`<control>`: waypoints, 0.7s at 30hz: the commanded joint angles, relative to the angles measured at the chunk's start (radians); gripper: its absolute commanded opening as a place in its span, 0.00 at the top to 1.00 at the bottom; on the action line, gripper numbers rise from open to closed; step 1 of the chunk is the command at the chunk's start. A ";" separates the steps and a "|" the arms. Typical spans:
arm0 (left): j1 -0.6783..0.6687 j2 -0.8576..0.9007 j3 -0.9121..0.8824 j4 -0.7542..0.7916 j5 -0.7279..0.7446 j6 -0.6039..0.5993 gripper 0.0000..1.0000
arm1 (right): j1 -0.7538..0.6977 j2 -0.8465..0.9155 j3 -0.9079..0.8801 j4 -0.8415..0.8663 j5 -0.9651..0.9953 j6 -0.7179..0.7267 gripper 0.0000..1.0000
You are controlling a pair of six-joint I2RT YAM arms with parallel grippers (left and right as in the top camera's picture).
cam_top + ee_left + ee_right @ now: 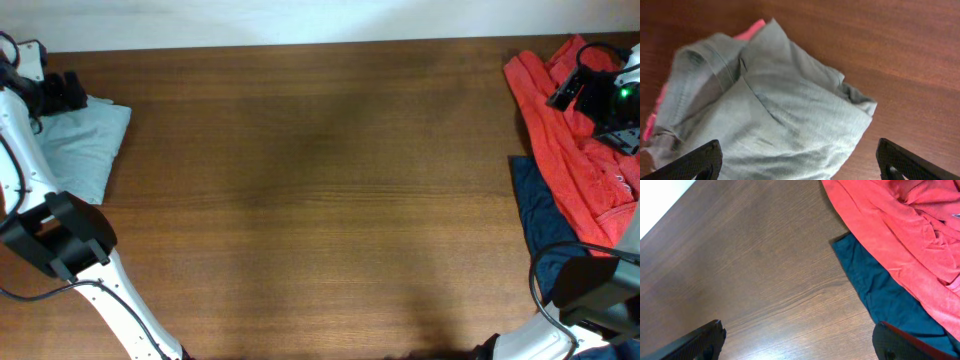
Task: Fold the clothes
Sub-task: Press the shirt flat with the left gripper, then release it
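A folded pale blue-green T-shirt [85, 150] lies at the table's far left. In the left wrist view it [775, 120] covers the left and middle of the frame, with a salmon-pink garment [751, 30] showing at its edges beneath it. My left gripper [62, 92] [797, 162] is open just above the shirt, holding nothing. An orange-red garment [570, 140] [895, 235] lies crumpled at the far right over a navy one [540, 215] [885, 295]. My right gripper [575, 88] [797, 342] is open above the orange-red pile, empty.
The wooden table [320, 200] stretches between the two piles. Its back edge meets a white wall [300, 20]. The arm bases stand at the front left [60, 240] and front right [590, 285].
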 commanded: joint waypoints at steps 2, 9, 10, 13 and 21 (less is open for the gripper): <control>0.001 -0.019 -0.132 0.037 0.000 -0.006 0.02 | 0.006 0.004 0.006 0.002 -0.005 -0.014 0.01; 0.016 -0.019 -0.211 0.146 -0.057 -0.055 0.01 | 0.006 0.003 0.006 0.002 -0.005 -0.014 0.01; 0.020 -0.019 -0.211 0.150 -0.056 -0.055 0.01 | 0.006 0.003 0.006 0.002 -0.005 -0.014 0.01; 0.035 -0.019 -0.211 0.165 -0.056 -0.055 0.01 | 0.006 0.004 0.006 0.003 -0.005 -0.014 0.01; 0.041 -0.019 -0.211 0.217 -0.053 -0.054 0.01 | 0.006 0.003 0.006 0.003 -0.005 -0.014 0.01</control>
